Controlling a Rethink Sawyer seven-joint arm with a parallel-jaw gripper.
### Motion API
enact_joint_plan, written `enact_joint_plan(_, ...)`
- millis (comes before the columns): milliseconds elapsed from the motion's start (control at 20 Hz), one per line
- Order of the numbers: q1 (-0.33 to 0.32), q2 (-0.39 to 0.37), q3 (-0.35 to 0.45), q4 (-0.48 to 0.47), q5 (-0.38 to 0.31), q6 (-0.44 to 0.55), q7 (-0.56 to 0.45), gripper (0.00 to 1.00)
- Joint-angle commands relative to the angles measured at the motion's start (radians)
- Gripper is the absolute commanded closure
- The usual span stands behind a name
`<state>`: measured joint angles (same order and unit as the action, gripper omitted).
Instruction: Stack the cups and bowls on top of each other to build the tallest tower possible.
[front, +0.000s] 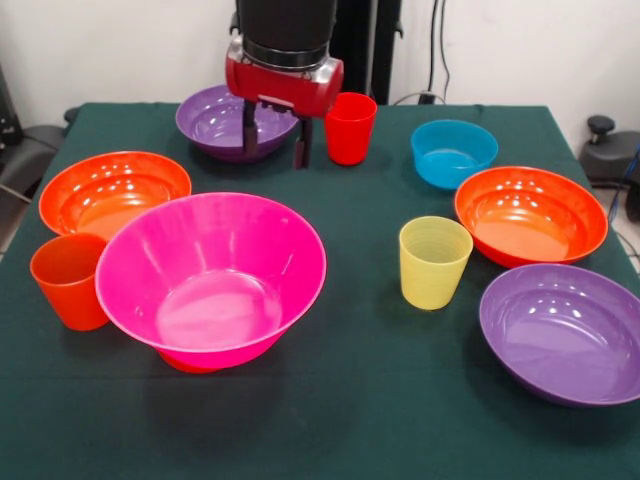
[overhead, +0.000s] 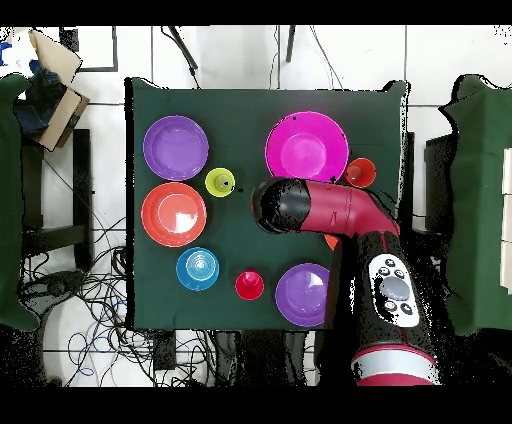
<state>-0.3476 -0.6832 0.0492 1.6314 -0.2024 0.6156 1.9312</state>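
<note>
Gripper (front: 273, 135) hangs empty, its two fingers parted, between the far purple bowl (front: 215, 120) and the pink bowl. Tower begun: pink bowl (front: 212, 275) sits on a red one, just in front. Risk: descending here, a finger could clip the pink bowl's rim.

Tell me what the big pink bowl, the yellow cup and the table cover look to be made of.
Pink bowl: likely glossy plastic; bright highlights on its inside.
Yellow cup: probably plastic, slightly translucent, with fine horizontal ribs.
Table cover: seemingly matte dark green cloth; no shine, soft edges.
</note>
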Motion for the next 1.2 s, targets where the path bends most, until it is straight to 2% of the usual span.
enact_joint_plan(50, 0.051, 0.017, 0.094, 0.105, -0.064, -0.066, -0.014, 0.00)
enact_joint_plan(400, 0.119, 0.007, 0.044, 0.185, -0.013, -0.147, 0.148, 0.00)
enact_joint_plan(600, 0.159, -0.017, 0.001, 0.232, 0.023, -0.155, 0.213, 0.00)
enact_joint_plan(900, 0.209, -0.057, -0.060, 0.294, 0.066, -0.177, 0.269, 0.00)
enact_joint_plan(1200, 0.251, -0.086, -0.114, 0.305, 0.078, -0.165, 0.284, 0.00)
